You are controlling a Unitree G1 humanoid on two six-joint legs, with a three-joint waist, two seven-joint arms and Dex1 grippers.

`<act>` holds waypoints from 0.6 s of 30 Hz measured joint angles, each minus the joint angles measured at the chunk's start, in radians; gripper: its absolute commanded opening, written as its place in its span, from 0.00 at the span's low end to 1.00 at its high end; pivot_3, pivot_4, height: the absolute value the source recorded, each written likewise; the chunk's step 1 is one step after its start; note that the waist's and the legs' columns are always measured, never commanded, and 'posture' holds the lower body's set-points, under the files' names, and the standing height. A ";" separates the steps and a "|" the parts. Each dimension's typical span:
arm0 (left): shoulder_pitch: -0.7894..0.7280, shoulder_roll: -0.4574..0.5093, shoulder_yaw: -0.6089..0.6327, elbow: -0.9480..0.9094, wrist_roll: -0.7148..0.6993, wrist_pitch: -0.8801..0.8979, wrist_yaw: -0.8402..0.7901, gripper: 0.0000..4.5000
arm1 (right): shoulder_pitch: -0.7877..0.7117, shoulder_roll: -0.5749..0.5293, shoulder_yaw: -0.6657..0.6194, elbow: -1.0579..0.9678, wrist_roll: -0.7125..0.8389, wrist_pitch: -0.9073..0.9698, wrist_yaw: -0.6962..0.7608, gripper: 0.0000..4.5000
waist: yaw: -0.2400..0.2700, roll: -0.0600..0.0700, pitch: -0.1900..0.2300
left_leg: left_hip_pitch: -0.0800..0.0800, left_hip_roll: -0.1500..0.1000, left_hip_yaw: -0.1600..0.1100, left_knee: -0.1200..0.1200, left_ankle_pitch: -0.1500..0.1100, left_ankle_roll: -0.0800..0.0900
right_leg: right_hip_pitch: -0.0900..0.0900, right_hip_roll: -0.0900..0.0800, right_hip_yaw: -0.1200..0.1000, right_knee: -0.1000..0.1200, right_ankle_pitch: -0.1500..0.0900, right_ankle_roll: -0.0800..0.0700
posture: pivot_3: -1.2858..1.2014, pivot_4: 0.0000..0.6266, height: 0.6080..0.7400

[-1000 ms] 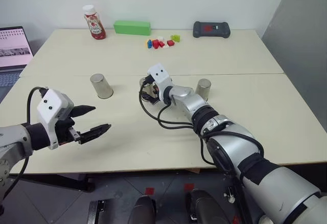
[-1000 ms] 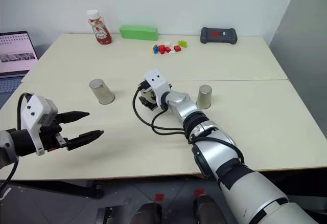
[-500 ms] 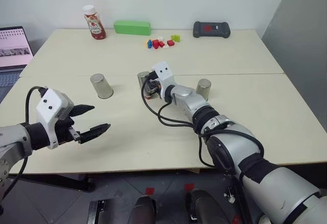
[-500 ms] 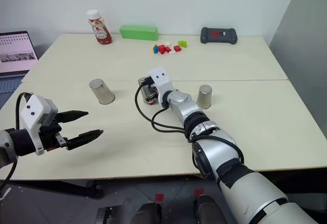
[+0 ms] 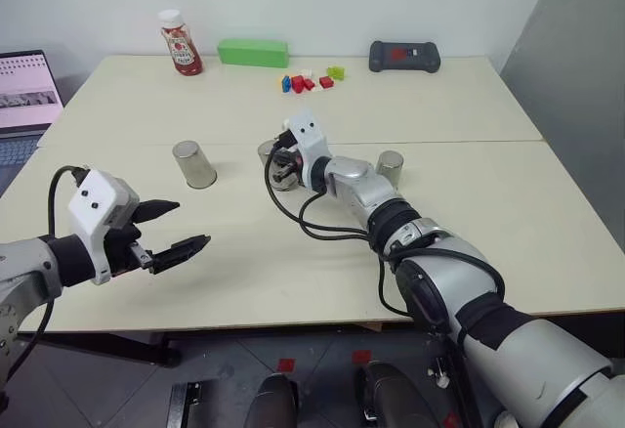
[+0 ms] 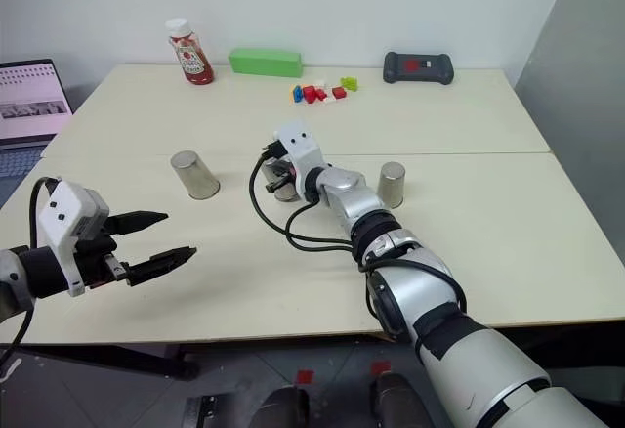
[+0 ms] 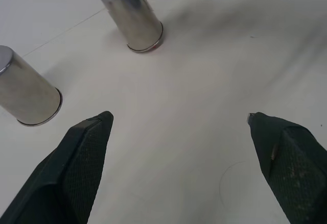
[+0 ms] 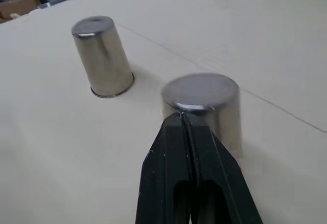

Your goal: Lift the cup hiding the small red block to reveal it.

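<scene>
The right gripper [image 8: 181, 115] has snapped from wide apart a second ago to fully clenched, its two black fingers now pressed flat together with nothing between them, and the hand has come up a little and swung to its left. The tips meet at the upper edge of the small tapered brushed-silver metal cup [image 8: 204, 101], which stands upside down straight ahead of them; they seem to touch its closed top, but they are beside the metal, not around it. In the head views the cup, which was covered by the hand a second ago, now shows just past the fingertips, and it looks to be resting on the pale wooden table [image 5: 469, 193]. My reading is that the closing caught no hold, so the lift has not really begun and the small red block, if it is under this cup, is still hidden; no red piece shows at its foot. A twin silver cup [image 5: 193, 164] stands well off to the right hand's left and a third [image 5: 390, 168] sits beside its forearm, both untouched. The left gripper [image 5: 190, 224] has not moved, hovering near the table's front edge with its fingers spread wide and empty, the cups well ahead of it. The jaws would likely need to reopen and straddle the cup's sides before any lift.
</scene>
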 measured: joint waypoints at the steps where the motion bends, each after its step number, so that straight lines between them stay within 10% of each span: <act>1: -0.004 0.000 -0.003 0.001 0.000 0.000 0.001 1.00 | 0.008 -0.006 0.000 -0.023 0.001 0.000 0.005 0.11 | 0.000 0.000 0.000 | 0.000 0.000 0.000 0.000 0.000 0.000 | 0.000 0.000 0.000 0.000 0.000 0.000 | 0.52 0.24 1.00; 18: -0.035 -0.002 -0.011 0.031 0.003 -0.013 0.012 1.00 | 0.557 -0.217 0.112 -1.103 0.140 0.510 0.199 0.97 | 0.001 0.000 0.000 | -0.001 0.001 -0.002 0.000 0.000 0.000 | -0.001 0.000 -0.001 0.001 -0.001 0.001 | 0.52 0.24 1.00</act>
